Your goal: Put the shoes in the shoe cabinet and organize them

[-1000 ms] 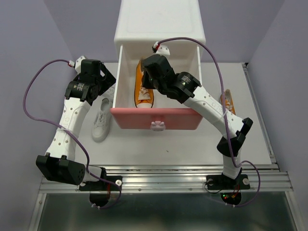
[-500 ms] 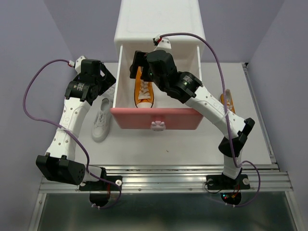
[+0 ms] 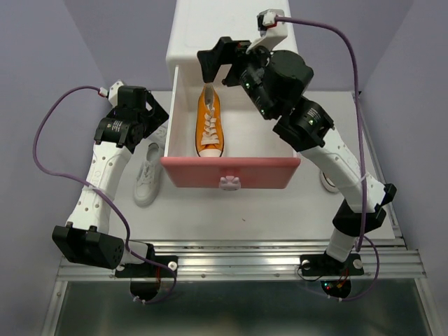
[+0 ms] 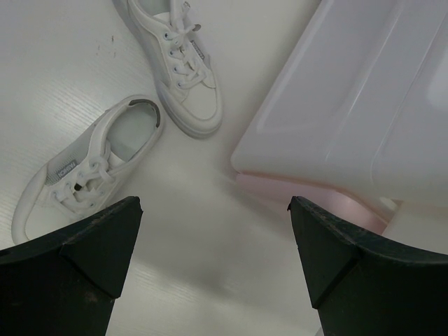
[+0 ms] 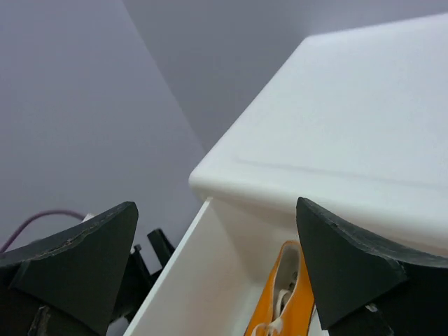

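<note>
Lifted out of the drawer over the last second, the right gripper (image 5: 217,210) is now seen spread wide and empty by the shoe cabinet's (image 3: 231,28) smooth white top. One orange canvas shoe (image 3: 209,130) has been left in the open upper drawer (image 3: 231,172), toe toward its pink front. The left gripper (image 4: 213,203) is held fully parted, grasping nothing, over two white lace-up shoes (image 4: 178,70) on the table (image 3: 266,210) beside the cabinet.

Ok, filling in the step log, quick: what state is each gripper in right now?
Left gripper: open, holding nothing.
Right gripper: open, holding nothing; the orange shoe lies in the drawer.
</note>
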Available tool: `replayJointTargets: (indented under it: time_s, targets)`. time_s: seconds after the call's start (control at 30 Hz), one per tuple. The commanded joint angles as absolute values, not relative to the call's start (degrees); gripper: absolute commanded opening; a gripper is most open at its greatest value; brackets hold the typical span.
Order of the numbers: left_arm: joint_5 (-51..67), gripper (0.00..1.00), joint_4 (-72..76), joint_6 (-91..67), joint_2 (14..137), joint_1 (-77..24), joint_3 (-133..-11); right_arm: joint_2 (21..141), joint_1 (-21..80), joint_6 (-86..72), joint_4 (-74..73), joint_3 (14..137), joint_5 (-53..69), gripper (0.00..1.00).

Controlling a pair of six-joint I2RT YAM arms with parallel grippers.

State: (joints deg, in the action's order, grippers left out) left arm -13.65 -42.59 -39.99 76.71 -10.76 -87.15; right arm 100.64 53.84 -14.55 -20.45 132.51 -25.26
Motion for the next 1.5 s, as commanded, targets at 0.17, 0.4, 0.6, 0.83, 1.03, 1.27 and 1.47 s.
replayJointTargets:
  time_s: [0.17, 0.4, 0.6, 0.83, 1.03, 1.27, 1.47]
  targets:
    - [-14.68, 0.99, -39.81, -41.22, 74.27, -10.46, -86.49, 100.11, 35.70, -12.40, -16.26, 139.57, -31.90, 1.00]
    - [-14.06, 0.99, -39.73, -41.05, 73.48, -10.55, -85.08, 97.12, 14.62, -20.03, -32.19, 135.27, -24.46, 1.00]
    - [-14.33, 0.99, -40.43, -39.81, 73.83, -10.55, -85.43, 96.94, -5.70, -25.36, -54.73, 125.26, -7.47, 1.00]
    - [-13.54, 0.99, -40.96, -39.37, 73.74, -10.46, -83.59, 99.39, -7.21, -7.40, -67.74, 113.92, -10.36, 1.00]
    - [-13.45, 0.99, -42.36, -39.20, 73.13, -10.46, -82.53, 99.05, -7.21, -3.27, -63.73, 100.82, -6.79, 1.00]
    - [-13.71, 0.99, -43.16, -39.90, 72.51, -10.46, -81.21, 103.44, -7.21, -1.58, -61.88, 96.68, -4.93, 1.00]
    - [-13.71, 0.99, -43.15, -40.43, 72.42, -10.55, -80.24, 108.01, -7.21, -1.67, -59.07, 97.12, -2.55, 1.00]
